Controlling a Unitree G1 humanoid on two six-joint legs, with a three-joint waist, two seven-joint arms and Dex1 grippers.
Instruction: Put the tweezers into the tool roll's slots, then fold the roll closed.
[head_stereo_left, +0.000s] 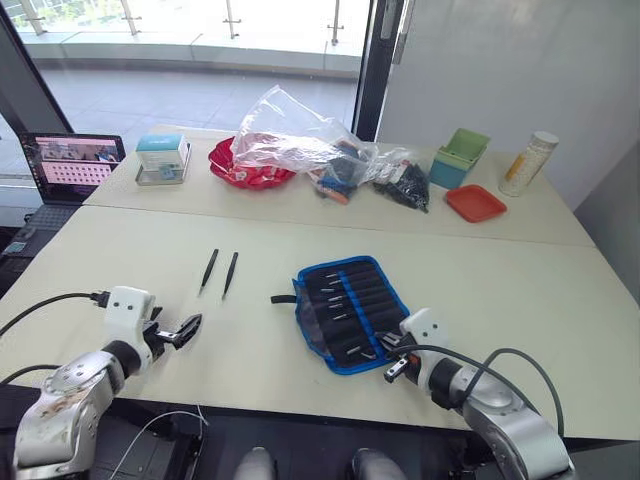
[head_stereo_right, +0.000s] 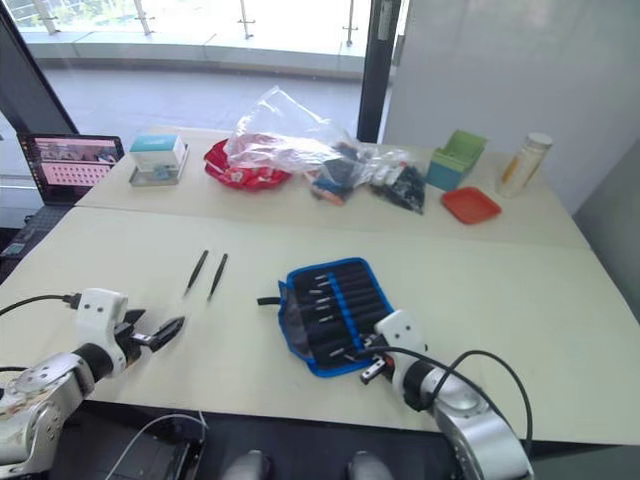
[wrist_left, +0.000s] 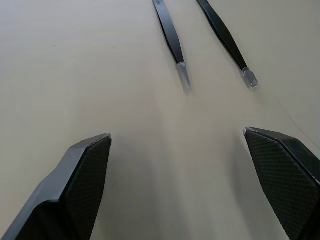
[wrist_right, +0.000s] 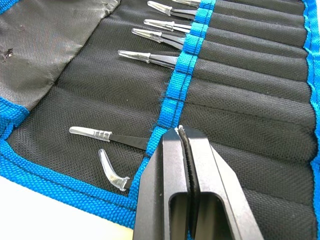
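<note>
The table (head_stereo_left: 120, 260) is the broadest thing before me, pale and wide, with a clutter of bags and boxes along its far side that I leave alone. On it, toward my right, the tool roll (head_stereo_left: 348, 310) lies open and flat, blue edging all round, its strap poking out toward my left. Its slots (wrist_right: 250, 65) run in a row across the inner face, and several already hold tweezers, their clear-capped tips sticking out past the blue band.

My right hand (head_stereo_left: 393, 358) sits at the roll's near edge with its fingers pressed together, tip resting on the blue band; whether anything thin is caught between them I cannot tell.

My left hand (head_stereo_left: 185, 330) hovers low over the bare table, fingers spread wide and holding nothing.

The two loose tweezers (head_stereo_left: 219, 271) lie side by side, just apart, on the table well left of the roll. They sit ahead of my left hand, farther from me, their long axes running nearly straight away from me, capped tips pointing back at the gap between my fingers. My left is plainly the nearer hand; I judge a short reach forward takes one.
</note>
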